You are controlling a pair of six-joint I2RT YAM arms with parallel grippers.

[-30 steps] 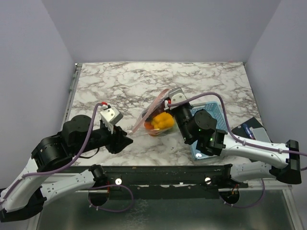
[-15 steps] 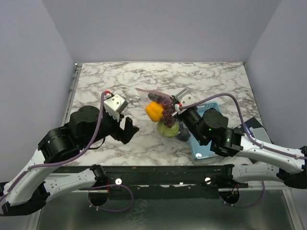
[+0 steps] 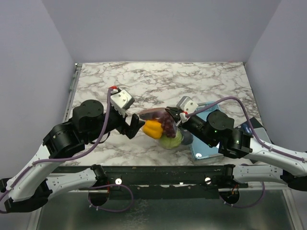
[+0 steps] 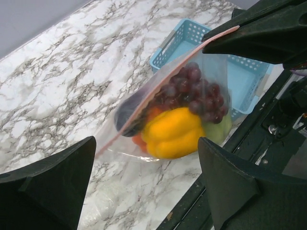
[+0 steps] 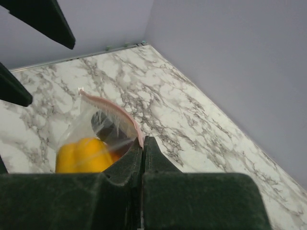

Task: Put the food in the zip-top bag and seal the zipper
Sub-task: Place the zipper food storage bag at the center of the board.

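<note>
Near the front of the marble surface [image 3: 201, 81], the right gripper [image 3: 171, 114] has its jaws pinching the pink zipper [image 5: 120, 109] at one end of the bag [image 3: 160, 127]. A yellow pepper [image 3: 152, 128], grapes [image 3: 169, 123] and a green piece [image 3: 171, 141] sit inside. The left gripper [image 3: 136, 126], jaws spread, faces the bag's other end.

No readable text, labels, brands, numbers or signs are showing in any view.
</note>
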